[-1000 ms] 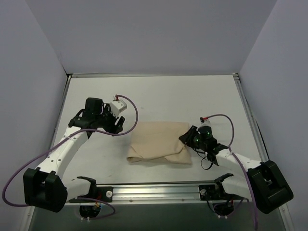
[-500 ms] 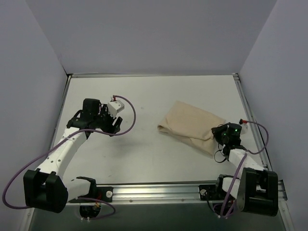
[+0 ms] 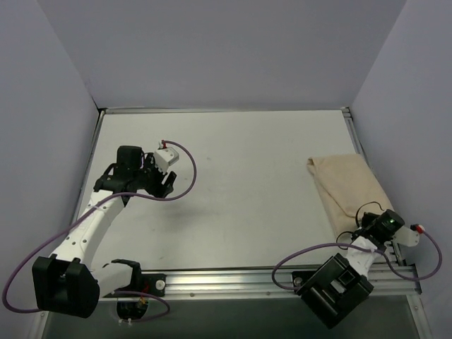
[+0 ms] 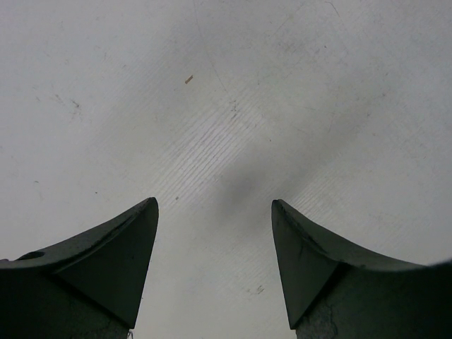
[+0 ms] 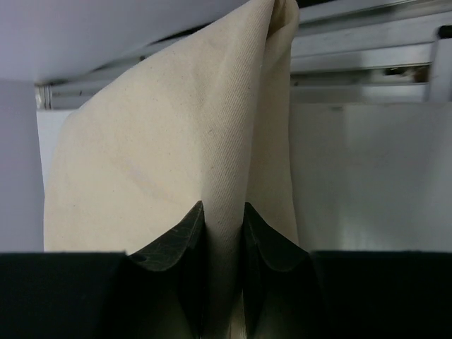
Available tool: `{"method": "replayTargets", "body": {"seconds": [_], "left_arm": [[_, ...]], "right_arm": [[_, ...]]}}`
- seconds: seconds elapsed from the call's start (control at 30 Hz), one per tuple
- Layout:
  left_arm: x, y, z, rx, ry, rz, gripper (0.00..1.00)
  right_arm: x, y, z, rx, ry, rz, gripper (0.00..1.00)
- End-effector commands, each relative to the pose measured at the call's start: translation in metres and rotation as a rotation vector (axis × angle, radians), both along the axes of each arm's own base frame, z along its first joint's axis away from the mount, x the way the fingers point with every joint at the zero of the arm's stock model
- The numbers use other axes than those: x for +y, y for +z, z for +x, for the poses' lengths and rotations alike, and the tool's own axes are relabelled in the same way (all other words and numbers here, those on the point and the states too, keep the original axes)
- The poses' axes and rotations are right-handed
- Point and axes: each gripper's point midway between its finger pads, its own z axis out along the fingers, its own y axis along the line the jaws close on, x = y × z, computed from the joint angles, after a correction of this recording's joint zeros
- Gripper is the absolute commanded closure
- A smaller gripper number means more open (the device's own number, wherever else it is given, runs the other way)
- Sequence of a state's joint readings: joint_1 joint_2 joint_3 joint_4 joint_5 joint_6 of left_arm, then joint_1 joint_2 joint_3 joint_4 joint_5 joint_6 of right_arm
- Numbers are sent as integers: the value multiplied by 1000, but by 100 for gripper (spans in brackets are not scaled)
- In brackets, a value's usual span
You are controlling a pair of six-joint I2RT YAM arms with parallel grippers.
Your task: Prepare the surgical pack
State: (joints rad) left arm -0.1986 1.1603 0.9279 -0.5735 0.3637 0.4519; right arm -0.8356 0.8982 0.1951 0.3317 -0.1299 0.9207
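Right wrist view: my right claw [image 5: 224,224] is clenched on a fold of the beige cloth bundle [image 5: 162,148], which lies at the white tabletop's [image 3: 240,169] right edge. Left claw [image 4: 215,233] released, empty. Risk I see: the thin pinch slips, and the bundle unwraps or goes over the edge.

Soft, even overhead light, faint blurry shadow on the white table [image 4: 240,106], wrist views darker at the bottom

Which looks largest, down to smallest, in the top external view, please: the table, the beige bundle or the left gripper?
1. the table
2. the beige bundle
3. the left gripper, clearly smallest, though it may sit nearer the camera.
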Motion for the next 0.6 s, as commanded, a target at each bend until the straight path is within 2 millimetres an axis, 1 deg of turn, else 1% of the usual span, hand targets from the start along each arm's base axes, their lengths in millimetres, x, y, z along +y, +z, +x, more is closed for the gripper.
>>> {"method": "replayTargets", "body": {"seconds": [0.0, 0.07, 0.17, 0.23, 0.33, 0.37, 0.4, 0.43, 0.47, 0.5, 0.53, 0.57], "left_arm": [[-2, 8, 2, -32, -10, -25, 26], [-2, 8, 2, -33, -11, -27, 26], [-2, 9, 2, -32, -8, -30, 26], [-2, 8, 1, -26, -4, -31, 26], [-1, 9, 0, -27, -4, -29, 26], [-1, 9, 0, -30, -4, -27, 26], [-2, 10, 0, -31, -6, -27, 26], [-2, 11, 0, -31, -6, -27, 26], [-1, 12, 0, -30, -2, -29, 25], [-1, 13, -1, -29, -3, -28, 25], [-1, 14, -1, -28, -3, -30, 25], [-1, 16, -2, -28, -4, -31, 25]], "right_arm": [[-15, 19, -6, -88, -69, -19, 100], [-17, 21, -5, -87, -69, -25, 100], [-19, 18, -4, -101, -85, -3, 100], [-18, 20, -2, -142, -97, 0, 100], [-17, 27, 0, -121, -65, -16, 100], [-17, 33, 0, -126, -55, -34, 93], [-15, 36, -2, -103, -39, -41, 81], [-15, 40, -3, -97, -30, -53, 53], [-12, 47, -1, -100, -9, -73, 40], [-9, 49, -4, -58, 0, -71, 29], [-7, 51, -5, -40, 5, -70, 16], [1, 51, -9, -8, 16, -58, 12]]}}
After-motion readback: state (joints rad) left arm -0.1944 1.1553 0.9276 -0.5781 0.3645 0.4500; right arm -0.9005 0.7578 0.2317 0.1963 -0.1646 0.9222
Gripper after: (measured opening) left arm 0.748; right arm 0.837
